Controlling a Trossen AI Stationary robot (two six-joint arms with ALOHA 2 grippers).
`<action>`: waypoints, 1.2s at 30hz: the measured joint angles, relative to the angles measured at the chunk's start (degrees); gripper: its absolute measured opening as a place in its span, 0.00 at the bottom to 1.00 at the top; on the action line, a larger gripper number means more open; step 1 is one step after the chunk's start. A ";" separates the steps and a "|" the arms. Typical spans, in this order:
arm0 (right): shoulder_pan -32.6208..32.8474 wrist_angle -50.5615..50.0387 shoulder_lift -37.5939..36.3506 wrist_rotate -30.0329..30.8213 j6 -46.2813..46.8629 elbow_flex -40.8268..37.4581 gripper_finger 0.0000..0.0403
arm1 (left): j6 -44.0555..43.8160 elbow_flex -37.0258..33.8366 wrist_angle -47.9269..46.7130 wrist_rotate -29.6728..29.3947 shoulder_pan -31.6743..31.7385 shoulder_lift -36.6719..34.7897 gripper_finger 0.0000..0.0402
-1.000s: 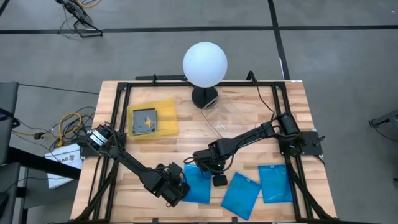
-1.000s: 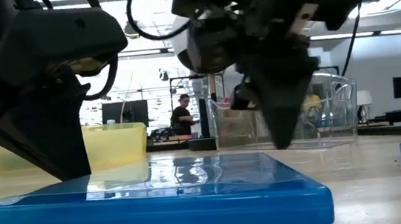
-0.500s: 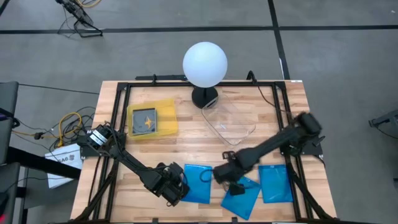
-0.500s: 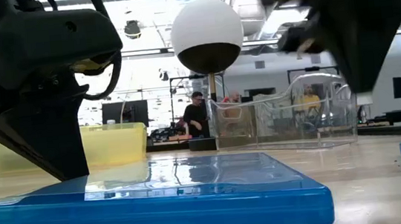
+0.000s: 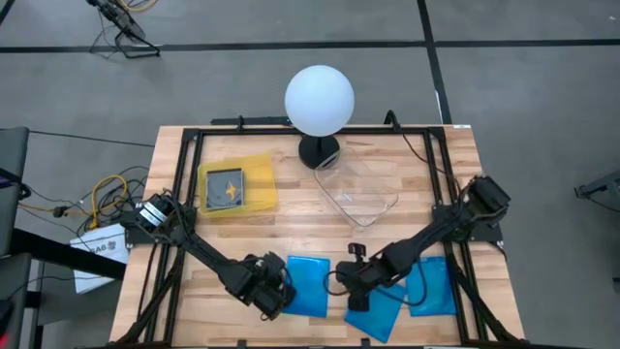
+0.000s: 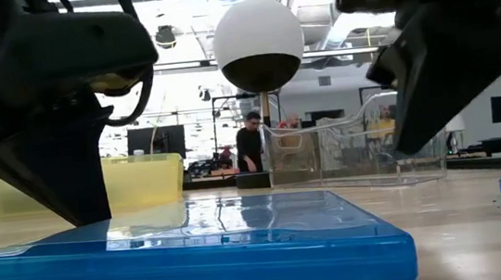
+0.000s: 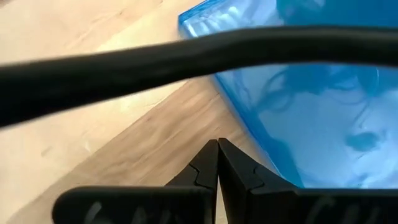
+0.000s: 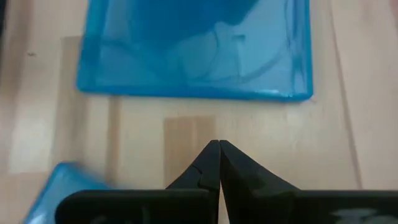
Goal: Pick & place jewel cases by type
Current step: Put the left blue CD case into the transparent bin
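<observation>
Three blue jewel cases lie flat along the near edge: left, middle and right. A dark case lies in the yellow tray. My left gripper is shut, pointing steeply down, with its tips over the wood right beside the left case's edge. My right gripper is shut and hangs above bare wood between the left case and a corner of the middle case. My left gripper's shut fingertips stand low at the left blue case's left edge, coming from above at a slant. Whether they touch the case or the table, I cannot tell.
A clear plastic tray stands at the far middle, behind it a lamp with a white globe. A black frame runs around the table. Bare wood lies between the trays and the row of blue cases.
My right gripper has swung from above the left case's far right corner toward the table's right and near edges, turning as it went, and now hangs over the gap between the left and middle cases. The cases have not moved.
</observation>
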 joint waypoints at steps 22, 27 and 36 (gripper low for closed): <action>0.85 7.98 7.85 2.28 -9.77 0.15 0.00 | -17.44 -0.51 6.13 11.27 0.80 -6.70 0.44; 0.87 8.03 7.89 2.74 -11.32 0.15 0.00 | -21.21 -4.00 14.79 8.62 1.19 -6.29 0.53; 0.64 8.40 7.96 3.16 -12.72 0.15 0.00 | -24.46 -9.53 23.17 7.14 1.42 -6.32 0.54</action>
